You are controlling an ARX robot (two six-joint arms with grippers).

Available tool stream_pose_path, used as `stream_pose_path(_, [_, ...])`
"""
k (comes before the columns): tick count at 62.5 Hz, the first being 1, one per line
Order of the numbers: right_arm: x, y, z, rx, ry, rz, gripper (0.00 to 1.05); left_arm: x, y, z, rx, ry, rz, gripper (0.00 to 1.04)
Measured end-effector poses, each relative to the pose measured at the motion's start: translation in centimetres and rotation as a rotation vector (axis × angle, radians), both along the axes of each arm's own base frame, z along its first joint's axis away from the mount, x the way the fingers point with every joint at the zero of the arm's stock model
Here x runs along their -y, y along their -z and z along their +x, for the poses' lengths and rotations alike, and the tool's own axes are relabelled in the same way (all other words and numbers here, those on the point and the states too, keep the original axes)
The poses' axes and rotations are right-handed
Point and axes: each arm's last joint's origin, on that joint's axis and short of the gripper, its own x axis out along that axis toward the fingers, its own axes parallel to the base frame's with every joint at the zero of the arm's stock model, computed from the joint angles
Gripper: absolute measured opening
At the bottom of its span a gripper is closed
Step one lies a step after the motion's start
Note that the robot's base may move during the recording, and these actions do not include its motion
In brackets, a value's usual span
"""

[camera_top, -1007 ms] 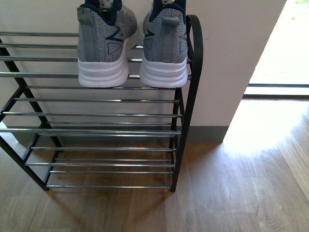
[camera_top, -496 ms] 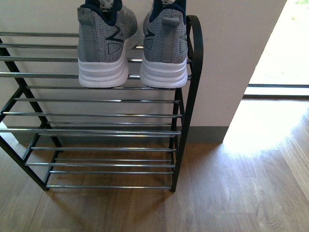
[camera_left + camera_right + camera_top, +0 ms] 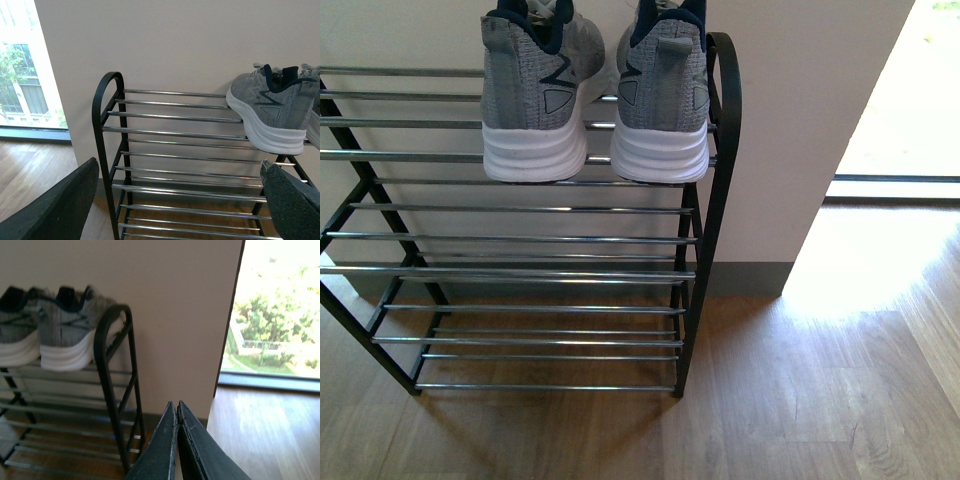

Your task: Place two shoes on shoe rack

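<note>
The left-hand shoe (image 3: 533, 95) and the right-hand shoe (image 3: 662, 95) are sitting side by side on the top shelf of the shoe rack (image 3: 530, 238), at its right end as the front view shows it. Their heels are pointing toward the robot and their thick white soles are resting across the chrome rods. The two are lying just beside each other, and the right-hand shoe is sitting next to the rack's curved black end loop (image 3: 725, 120). The rack is standing on a wooden floor (image 3: 800, 400) against a pale wall (image 3: 800, 100). The left pincer (image 3: 179, 165) is hanging apart from the rack with its fingers spread wide, gripping nothing. The right pincer (image 3: 176, 407) is showing its fingers pressed together with nothing between them, off to the side of the end loop, with a bright window (image 3: 272, 315) shining beyond.
</note>
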Motion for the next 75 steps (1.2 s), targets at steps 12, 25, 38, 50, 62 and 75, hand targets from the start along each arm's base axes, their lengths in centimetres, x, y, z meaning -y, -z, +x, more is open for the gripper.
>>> stream_pose_path(12, [0.0, -0.07, -0.59, 0.023, 0.002, 0.0, 0.01, 0.0, 0.0, 0.0, 0.0, 0.0, 0.0, 0.95])
stream_pose_path(25, [-0.01, -0.09, -0.61, 0.026, 0.002, 0.0, 0.01, 0.0, 0.0, 0.0, 0.0, 0.0, 0.0, 0.95])
stream_pose_path(38, [-0.01, -0.09, -0.61, 0.026, 0.002, 0.0, 0.25, 0.0, 0.0, 0.0, 0.0, 0.0, 0.0, 0.95])
stream_pose_path(50, [-0.01, -0.09, -0.61, 0.026, 0.002, 0.0, 0.63, 0.0, 0.0, 0.0, 0.0, 0.0, 0.0, 0.95])
stream_pose_path(62, [-0.02, -0.09, -0.62, 0.026, -0.001, 0.0, 0.97, -0.01, 0.0, 0.0, 0.0, -0.002, 0.0, 0.95])
stream_pose_path(75, [-0.01, -0.08, -0.62, 0.025, 0.003, 0.0, 0.96, 0.0, 0.0, 0.0, 0.0, 0.0, 0.0, 0.95])
